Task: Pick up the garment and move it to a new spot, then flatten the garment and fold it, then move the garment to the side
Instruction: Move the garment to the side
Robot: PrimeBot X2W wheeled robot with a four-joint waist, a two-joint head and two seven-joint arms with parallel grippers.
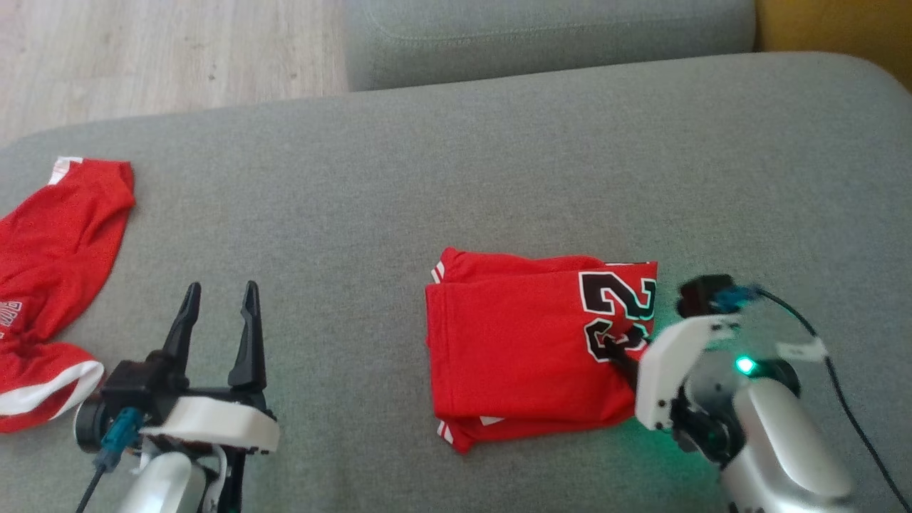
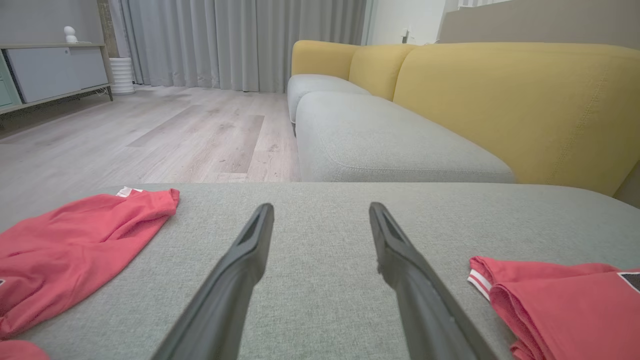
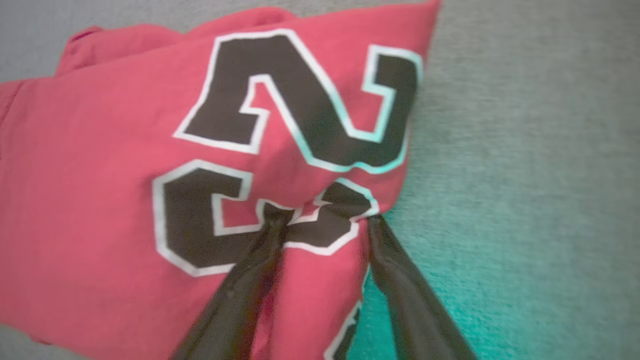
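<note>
head view first: the wide grey cushion (image 1: 499, 178) carries the folded red garment (image 1: 520, 349) right of centre, number panel up, well apart from a second red garment (image 1: 50, 249) at the left edge. folding looks done, so the step in hand is likely the last one, shifting the bundle aside. the right gripper (image 3: 325, 217) stands spread at its right edge, one finger on the cloth, the other at the hem, fabric puckered between them, not yet pinched. the left gripper (image 1: 221, 288) hovers spread over bare cushion. next, the right must close through every layer and travel low so the fold holds.
</note>
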